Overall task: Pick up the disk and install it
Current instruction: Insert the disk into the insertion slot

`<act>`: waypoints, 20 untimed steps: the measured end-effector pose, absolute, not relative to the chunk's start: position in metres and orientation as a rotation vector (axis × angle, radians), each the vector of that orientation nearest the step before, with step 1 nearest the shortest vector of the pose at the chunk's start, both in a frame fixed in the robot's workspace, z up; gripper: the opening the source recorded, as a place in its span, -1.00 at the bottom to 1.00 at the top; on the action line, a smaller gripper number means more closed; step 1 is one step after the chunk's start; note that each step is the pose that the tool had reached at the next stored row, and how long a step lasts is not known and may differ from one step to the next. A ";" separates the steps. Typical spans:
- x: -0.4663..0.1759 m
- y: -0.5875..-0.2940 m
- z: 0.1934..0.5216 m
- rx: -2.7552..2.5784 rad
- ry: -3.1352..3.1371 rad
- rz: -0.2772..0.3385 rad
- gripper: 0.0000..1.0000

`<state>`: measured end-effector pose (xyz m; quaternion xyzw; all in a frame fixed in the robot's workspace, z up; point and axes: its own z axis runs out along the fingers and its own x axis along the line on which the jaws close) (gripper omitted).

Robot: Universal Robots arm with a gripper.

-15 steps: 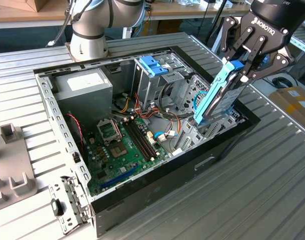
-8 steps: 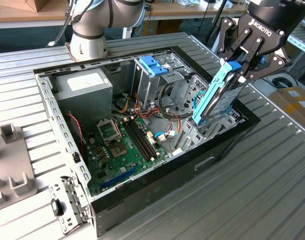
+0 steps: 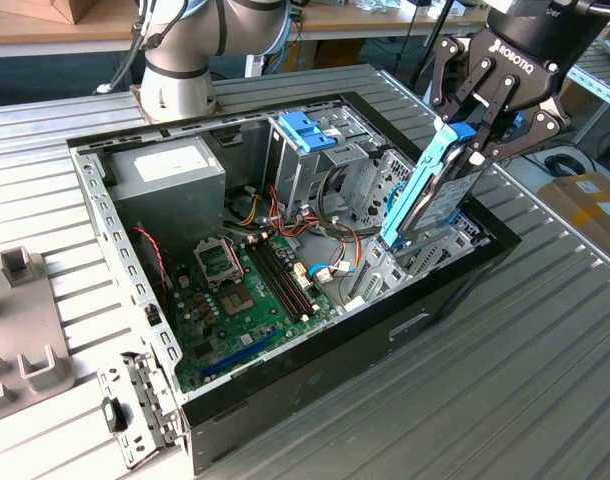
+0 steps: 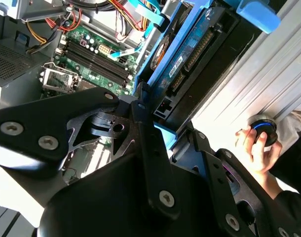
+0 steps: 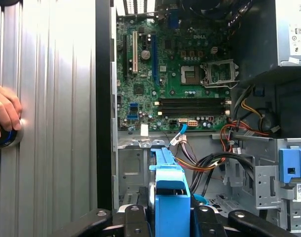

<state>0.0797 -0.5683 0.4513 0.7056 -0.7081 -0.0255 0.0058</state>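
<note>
One disk (image 3: 432, 190), we find, is pinched in the tool (image 3: 472, 138), tilted, its lower end entering the drive bay at the edge of the open computer case (image 3: 315, 345) on the tabletop (image 3: 465, 400). Pickup done; we judge seating unfinished.

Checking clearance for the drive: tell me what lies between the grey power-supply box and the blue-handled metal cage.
In the exterior view, coloured wires fill the gap between the grey power-supply box and the blue-handled metal cage.
</note>
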 end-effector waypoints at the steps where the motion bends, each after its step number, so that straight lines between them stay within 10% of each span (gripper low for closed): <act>1: 0.080 -0.568 0.451 2.209 -2.216 -0.080 -0.26; 20: 0.080 -0.567 0.435 2.209 -2.216 -0.080 -0.26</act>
